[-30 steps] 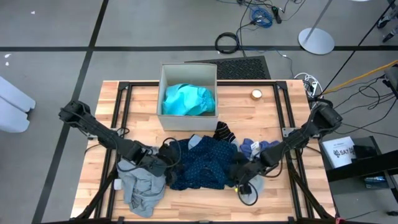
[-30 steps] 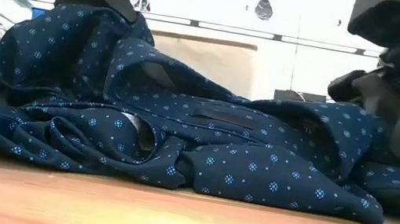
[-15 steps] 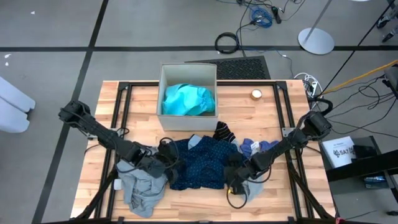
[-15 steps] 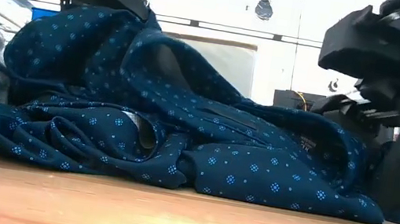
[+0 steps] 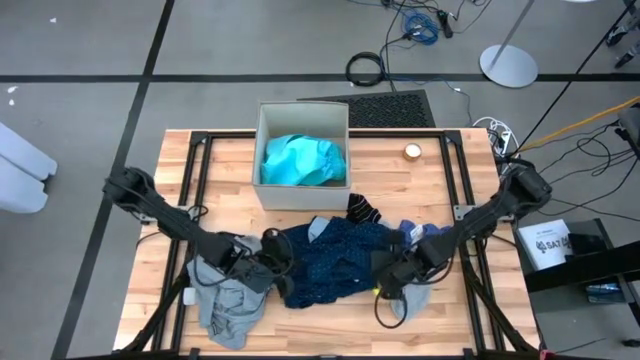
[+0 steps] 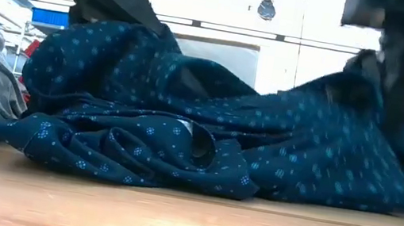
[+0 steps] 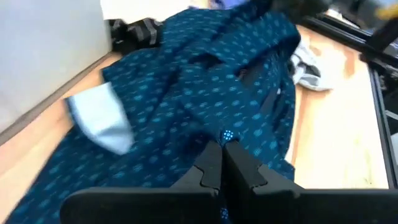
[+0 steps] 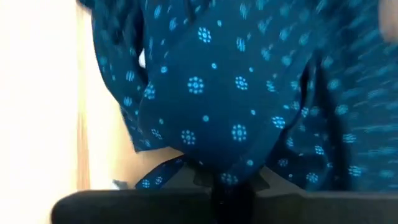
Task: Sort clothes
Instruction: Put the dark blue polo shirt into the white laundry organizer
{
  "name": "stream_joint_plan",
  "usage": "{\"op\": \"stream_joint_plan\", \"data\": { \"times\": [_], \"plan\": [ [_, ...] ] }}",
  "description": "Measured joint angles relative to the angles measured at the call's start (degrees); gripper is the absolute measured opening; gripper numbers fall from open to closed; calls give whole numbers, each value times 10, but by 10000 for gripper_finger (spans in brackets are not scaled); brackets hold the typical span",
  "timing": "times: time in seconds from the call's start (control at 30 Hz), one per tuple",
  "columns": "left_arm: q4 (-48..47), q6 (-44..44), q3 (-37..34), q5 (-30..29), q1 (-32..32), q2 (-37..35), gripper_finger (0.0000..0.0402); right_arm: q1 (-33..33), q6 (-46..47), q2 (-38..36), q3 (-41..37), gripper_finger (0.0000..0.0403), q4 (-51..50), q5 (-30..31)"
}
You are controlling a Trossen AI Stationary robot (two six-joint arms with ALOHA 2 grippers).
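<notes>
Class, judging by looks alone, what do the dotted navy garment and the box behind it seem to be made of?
Navy garment: thin woven cloth, probably cotton, matte; it creases and drapes in soft folds. Box: likely cardboard or fabric-covered board, matte beige; flat stiff walls, straight edges.

Beige square box (image 5: 303, 113) at table's far middle. Wooden table (image 5: 440, 190) with black metal frame rails (image 5: 204, 170). Small round tan object (image 5: 412, 151) on the table right of the box. Off the table: black floor mat (image 5: 392, 108), coiled black cable (image 5: 366, 68), blue cable bundle (image 5: 421, 26), round white stand base (image 5: 508, 66).
</notes>
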Motion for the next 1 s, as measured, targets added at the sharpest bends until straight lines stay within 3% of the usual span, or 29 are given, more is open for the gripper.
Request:
{"op": "stream_joint_plan", "data": {
  "times": [0.23, 0.37, 0.5, 0.6, 0.73, 1.0],
  "plan": [
    [141, 17, 0, 39, 10, 91, 9, -5, -89, -2, 107, 5, 28, 82],
    [204, 16, 0, 83, 19, 132, 9, -25, -167, 21, 128, 4, 132, 84],
    [210, 13, 3, 96, 20, 141, 9, -48, -217, 56, 130, 4, 200, 82],
    [191, 20, 3, 111, 18, 121, 17, -65, -235, 79, 130, 3, 230, 79],
    [139, 44, 4, 154, 12, 83, 58, -86, -262, 105, 130, 3, 283, 62],
    [-112, -27, 4, 201, 20, -21, 152, -136, -297, 183, 130, 3, 432, -19]
  ]
}}
